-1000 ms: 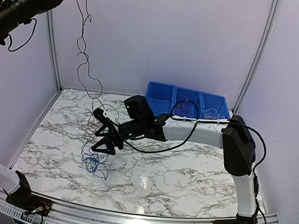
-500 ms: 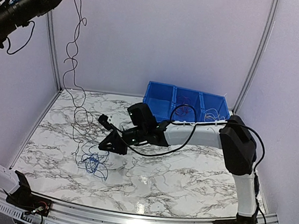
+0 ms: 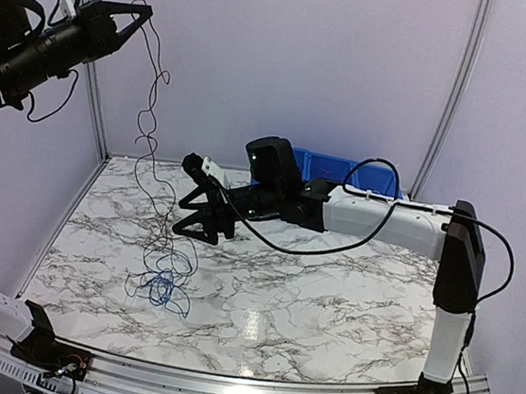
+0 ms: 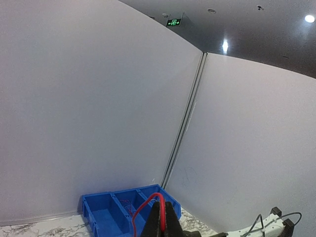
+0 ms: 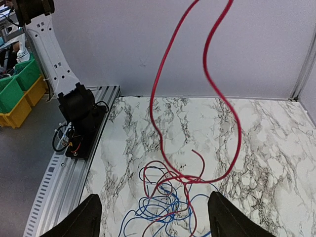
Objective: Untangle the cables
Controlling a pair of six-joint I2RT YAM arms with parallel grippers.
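A tangle of thin blue and red cables (image 3: 163,285) lies on the marble table at the front left. It also shows in the right wrist view (image 5: 165,205). My left gripper (image 3: 147,11) is high at the upper left, shut on a red cable (image 4: 143,210) between its closed fingers (image 4: 163,215). That cable (image 3: 146,136) hangs in curls down to the tangle. In the right wrist view the red cable (image 5: 160,89) loops down in front of the camera. My right gripper (image 3: 194,234) hovers open and empty above and to the right of the tangle, its jaws spread wide (image 5: 155,222).
A blue divided bin (image 3: 381,177) stands at the back wall, partly behind my right arm; it also shows in the left wrist view (image 4: 111,212) with thin wires in it. The left arm's base (image 5: 79,116) and the table's rail are at the left.
My left gripper has moved right and a little lower with the cable. My right gripper has lifted up and back from the tangle, and the hanging cable has swung.
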